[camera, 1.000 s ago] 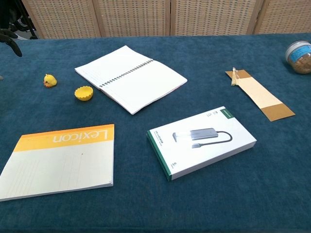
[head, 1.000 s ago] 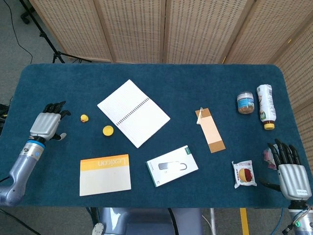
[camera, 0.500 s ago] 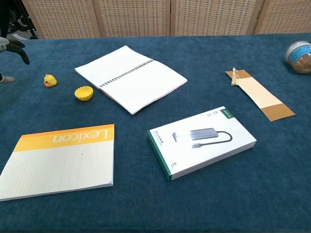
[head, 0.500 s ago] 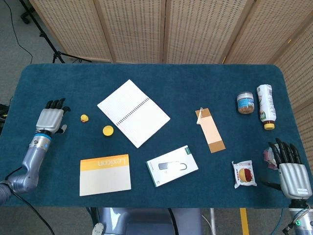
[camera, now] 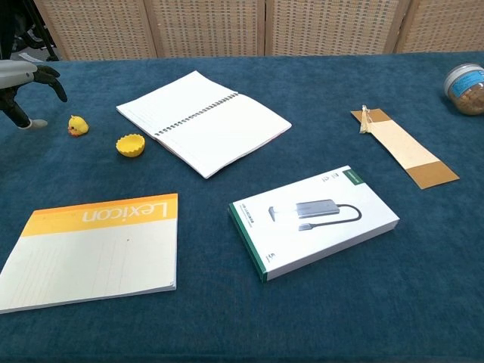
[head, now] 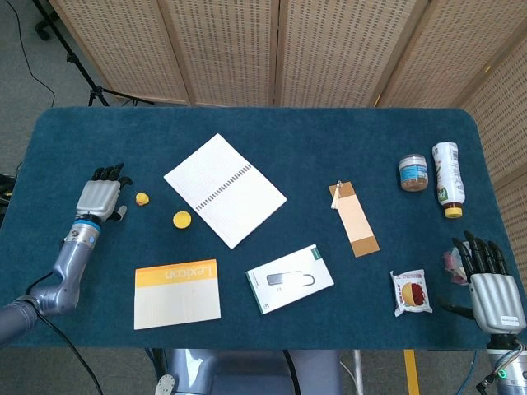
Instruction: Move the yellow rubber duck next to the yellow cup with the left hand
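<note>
Plainly, the left hand (head: 100, 197) hovered with fingers spread and empty, just left of the yellow rubber duck (head: 142, 198), not touching it. The duck sat on the table (head: 329, 140), near the yellow cup (head: 181, 219) but up-left of it. The grasp and the move remained undone. The right hand (head: 492, 292) hovered spread at the near right.

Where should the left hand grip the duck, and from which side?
Pinch the duck's body across its sides, coming down from above on its left. It's small and squat on the cloth, so there's little to wrap. The left hand already sits open just to its left, and the cup lies on the far side, clear of that approach.
</note>
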Robot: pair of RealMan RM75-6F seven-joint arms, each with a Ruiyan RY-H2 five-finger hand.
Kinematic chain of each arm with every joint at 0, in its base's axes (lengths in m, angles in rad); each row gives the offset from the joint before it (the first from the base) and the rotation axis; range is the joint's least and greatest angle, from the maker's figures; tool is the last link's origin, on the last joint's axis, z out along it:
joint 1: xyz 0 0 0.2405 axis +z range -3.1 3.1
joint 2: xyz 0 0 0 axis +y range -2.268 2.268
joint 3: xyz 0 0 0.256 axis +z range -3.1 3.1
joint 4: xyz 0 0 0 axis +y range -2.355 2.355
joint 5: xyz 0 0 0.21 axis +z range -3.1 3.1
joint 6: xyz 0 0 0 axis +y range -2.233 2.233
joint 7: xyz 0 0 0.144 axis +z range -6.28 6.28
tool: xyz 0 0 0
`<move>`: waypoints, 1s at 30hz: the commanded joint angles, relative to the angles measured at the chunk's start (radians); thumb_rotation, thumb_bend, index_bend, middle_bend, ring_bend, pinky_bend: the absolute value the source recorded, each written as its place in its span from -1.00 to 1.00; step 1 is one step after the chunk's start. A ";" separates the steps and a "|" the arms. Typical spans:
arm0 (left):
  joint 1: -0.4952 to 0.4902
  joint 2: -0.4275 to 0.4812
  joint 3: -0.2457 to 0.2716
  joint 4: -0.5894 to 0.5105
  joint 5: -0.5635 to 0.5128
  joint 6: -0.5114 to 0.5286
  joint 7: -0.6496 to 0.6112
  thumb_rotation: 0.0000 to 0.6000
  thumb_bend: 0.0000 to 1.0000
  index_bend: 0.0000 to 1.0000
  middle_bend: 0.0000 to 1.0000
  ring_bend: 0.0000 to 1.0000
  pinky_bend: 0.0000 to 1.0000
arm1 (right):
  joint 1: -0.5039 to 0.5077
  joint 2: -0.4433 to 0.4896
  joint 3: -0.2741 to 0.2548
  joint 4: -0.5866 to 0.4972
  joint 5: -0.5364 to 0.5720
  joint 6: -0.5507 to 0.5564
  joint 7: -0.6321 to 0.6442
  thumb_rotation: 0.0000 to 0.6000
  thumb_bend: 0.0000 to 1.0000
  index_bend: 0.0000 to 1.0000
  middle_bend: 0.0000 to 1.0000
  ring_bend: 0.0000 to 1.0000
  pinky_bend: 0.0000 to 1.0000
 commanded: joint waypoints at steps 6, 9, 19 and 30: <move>-0.011 -0.011 0.000 0.011 -0.008 -0.014 0.000 1.00 -0.24 -0.43 -1.00 -1.00 -1.00 | -0.002 -0.002 0.000 0.004 -0.005 0.007 0.006 1.00 -1.00 -1.00 -1.00 -1.00 -1.00; -0.017 -0.024 0.002 0.029 -0.015 -0.021 0.007 1.00 -0.24 -0.43 -1.00 -1.00 -1.00 | -0.002 -0.002 0.001 0.005 -0.005 0.008 0.008 1.00 -1.00 -1.00 -1.00 -1.00 -1.00; -0.031 -0.075 0.001 0.094 -0.018 -0.031 0.003 1.00 -0.22 -0.38 -1.00 -1.00 -1.00 | -0.003 -0.002 0.002 0.007 -0.005 0.011 0.012 1.00 -1.00 -1.00 -1.00 -1.00 -1.00; -0.043 -0.105 -0.006 0.128 -0.012 -0.032 0.001 1.00 -0.19 -0.34 -1.00 -1.00 -1.00 | -0.003 -0.003 0.001 0.009 -0.009 0.014 0.013 1.00 -1.00 -1.00 -1.00 -1.00 -1.00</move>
